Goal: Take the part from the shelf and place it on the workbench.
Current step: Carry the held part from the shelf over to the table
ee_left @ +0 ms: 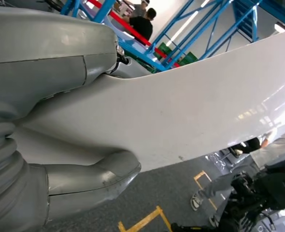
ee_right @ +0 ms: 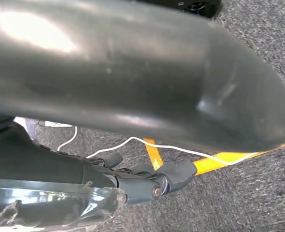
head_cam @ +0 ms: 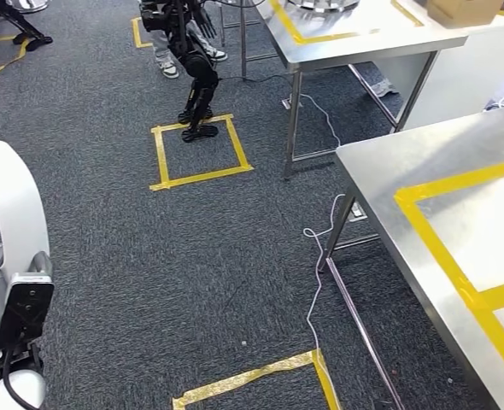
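White and curved, the part [head_cam: 14, 213] arcs up at the left edge of my head view, beside the left arm, while the bare steel table [head_cam: 391, 184] with its yellow tape frame [head_cam: 459, 273] lies off to the right across the grey carpet [head_cam: 172, 256]; a white cable [head_cam: 317, 282] trails past the near table leg, another dark robot [head_cam: 195, 60] stands on a taped square farther off, and a second table [head_cam: 359, 43] sits behind it. In the left wrist view, I see the left hand [ee_left: 53, 125] clamped on the part [ee_left: 192, 106], its grey thumb pressed against one face and the grey cover against the other, so the part is in hand and off the shelf; a person stands in the distance among blue racking [ee_left: 221, 29]. In the right wrist view, the right hand [ee_right: 148, 181] hangs over the carpet with dark fingers curled in loosely and nothing in them that I can see, though a big grey blurred surface covers much of the picture and I would not swear to it. I judge this to be the carrying step, with the placing not yet done. Next I need to turn and step right toward the table, keep my feet off the cable, and bring the part over the taped frame before letting go.
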